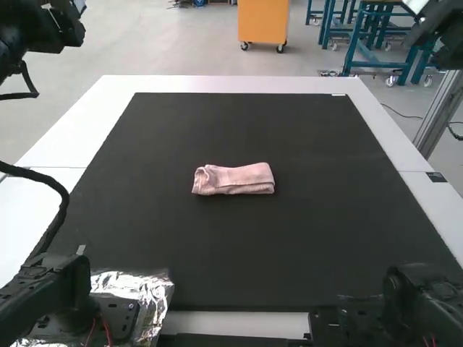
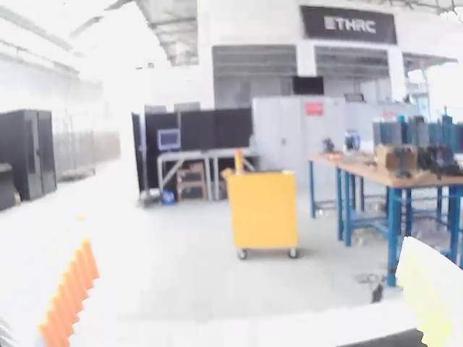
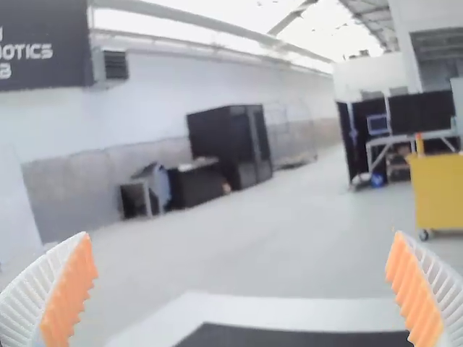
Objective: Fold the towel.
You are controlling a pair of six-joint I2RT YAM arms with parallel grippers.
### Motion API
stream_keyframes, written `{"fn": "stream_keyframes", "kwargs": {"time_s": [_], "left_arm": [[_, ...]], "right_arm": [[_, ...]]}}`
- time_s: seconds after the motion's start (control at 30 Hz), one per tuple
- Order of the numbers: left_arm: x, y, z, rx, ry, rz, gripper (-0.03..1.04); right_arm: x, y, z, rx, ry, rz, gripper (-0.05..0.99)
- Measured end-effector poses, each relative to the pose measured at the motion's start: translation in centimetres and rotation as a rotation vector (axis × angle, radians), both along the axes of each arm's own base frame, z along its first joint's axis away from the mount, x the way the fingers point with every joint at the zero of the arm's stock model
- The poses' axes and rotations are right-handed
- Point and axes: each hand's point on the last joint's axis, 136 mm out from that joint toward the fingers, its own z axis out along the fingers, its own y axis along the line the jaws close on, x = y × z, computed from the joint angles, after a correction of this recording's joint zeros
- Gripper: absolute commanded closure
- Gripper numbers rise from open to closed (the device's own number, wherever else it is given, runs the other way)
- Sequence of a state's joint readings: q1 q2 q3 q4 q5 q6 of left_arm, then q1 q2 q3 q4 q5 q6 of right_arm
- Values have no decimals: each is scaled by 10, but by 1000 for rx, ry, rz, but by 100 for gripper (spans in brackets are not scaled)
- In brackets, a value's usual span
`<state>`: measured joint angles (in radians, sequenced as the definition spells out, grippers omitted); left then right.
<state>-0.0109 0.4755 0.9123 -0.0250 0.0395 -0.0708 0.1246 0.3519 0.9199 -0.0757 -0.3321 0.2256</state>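
Note:
The pink towel lies near the middle of the black mat in the high view, folded into a compact strip wider than it is deep. Loose folds show at its left end; its right end looks smoother. My left gripper's arm end is raised at the upper left, away from the towel. At the upper right hangs the end of my right arm and gripper, also apart from the cloth. In the left wrist view my left gripper has its fingers wide apart. My right gripper is likewise spread, holding nothing.
A black mat covers most of the white table. Crumpled foil lies by the left arm's base at the near edge. A dark cable loops over the table's left side. The right arm's base stands at the near right.

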Motion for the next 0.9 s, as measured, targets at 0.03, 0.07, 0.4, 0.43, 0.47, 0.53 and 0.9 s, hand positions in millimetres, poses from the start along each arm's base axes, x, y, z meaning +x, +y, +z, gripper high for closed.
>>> {"fn": "stream_keyframes", "kwargs": {"time_s": [0.03, 0.07, 0.4, 0.43, 0.47, 0.53, 0.9], "left_arm": [[-19, 2, 8, 1, -51, 14, 4], [-39, 4, 15, 4, -104, 27, 4], [-122, 23, -13, 25, -247, 180, 4], [-116, 24, -18, 24, -229, 192, 4], [-111, 26, -22, 21, -231, 203, 4], [-100, 27, -29, 22, -246, 206, 4], [-17, 30, -153, 52, -256, 208, 4]], "right_arm": [[-13, -2, -1, 6, -19, -3, 2], [-25, -5, -1, 13, -42, -10, 2], [-97, -31, 5, 20, -232, -209, 2], [-91, -35, -1, 9, -215, -246, 2], [-84, -39, -5, -9, -209, -281, 2], [-68, -45, -12, -50, -233, -346, 2], [53, -73, -159, -115, -141, -520, 2]]}}
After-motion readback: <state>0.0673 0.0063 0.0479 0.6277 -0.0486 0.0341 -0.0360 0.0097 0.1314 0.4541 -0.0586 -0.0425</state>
